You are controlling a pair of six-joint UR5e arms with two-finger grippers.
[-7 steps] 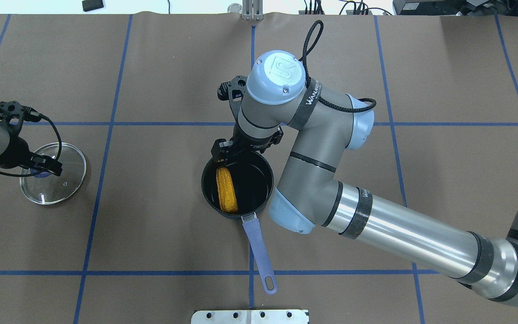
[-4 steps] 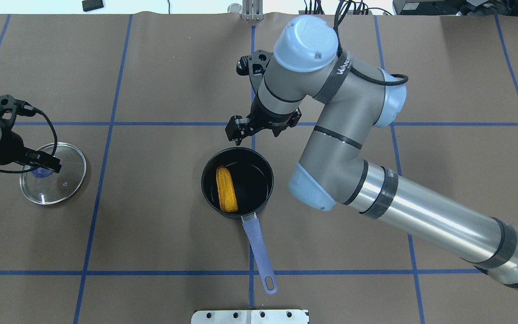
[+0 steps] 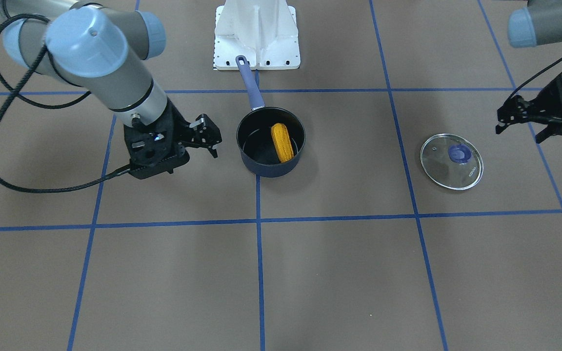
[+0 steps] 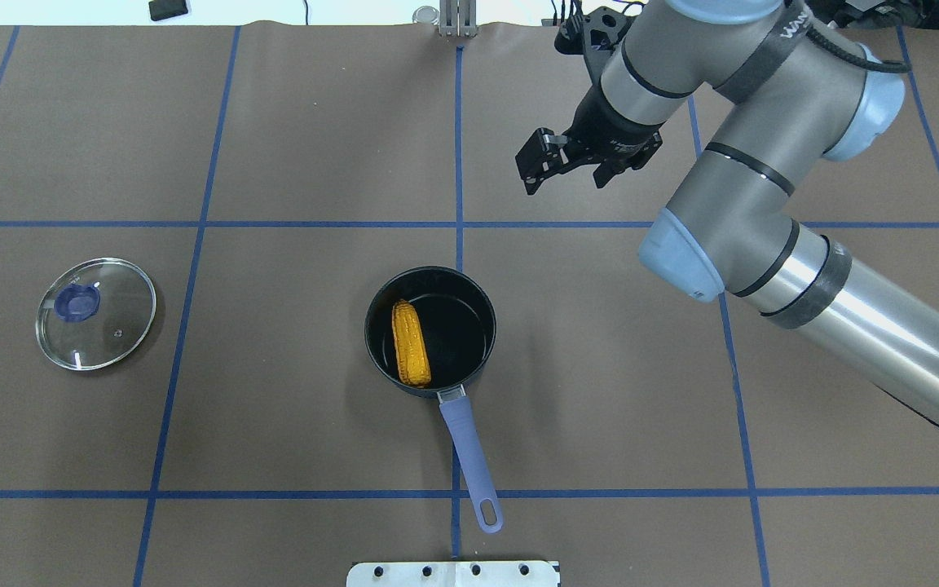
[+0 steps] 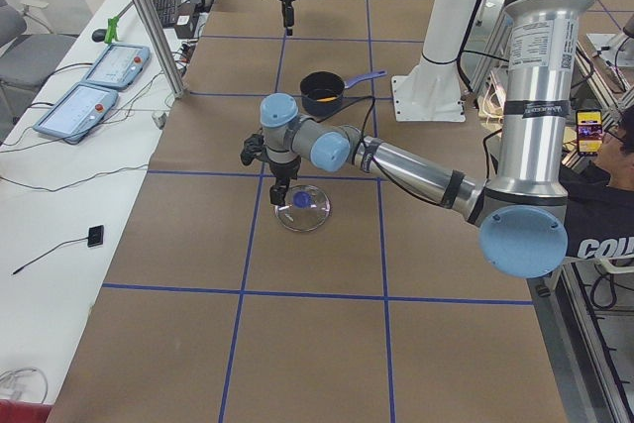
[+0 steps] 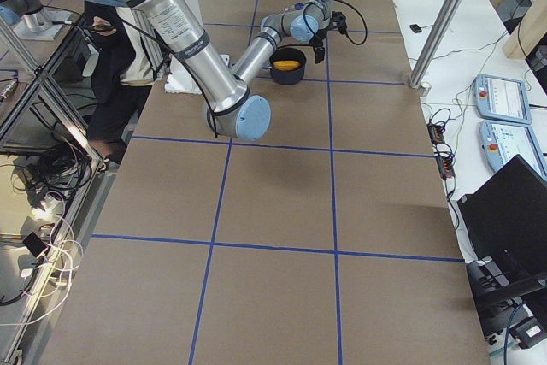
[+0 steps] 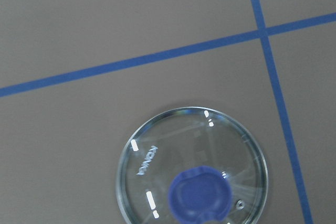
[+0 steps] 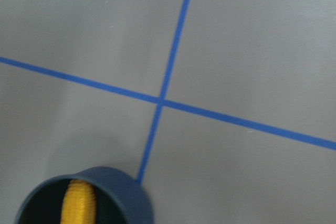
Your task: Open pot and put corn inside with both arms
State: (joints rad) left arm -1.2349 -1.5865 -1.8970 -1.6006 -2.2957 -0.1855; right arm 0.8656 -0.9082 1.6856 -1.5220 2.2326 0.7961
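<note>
Right hand (image 4: 564, 174), fingers spread and empty, has lifted well clear of pot (image 4: 430, 272). Left hand (image 3: 518, 130), also released, has backed off lid (image 4: 96, 314), which lies flat on bench (image 4: 274, 424). Corn (image 4: 411, 343) lies inside pot. Task looks done.

We see bright, even light from above; soft shadows lie on the worktop (image 4: 290, 147); the right wrist view is slightly blurred.
</note>
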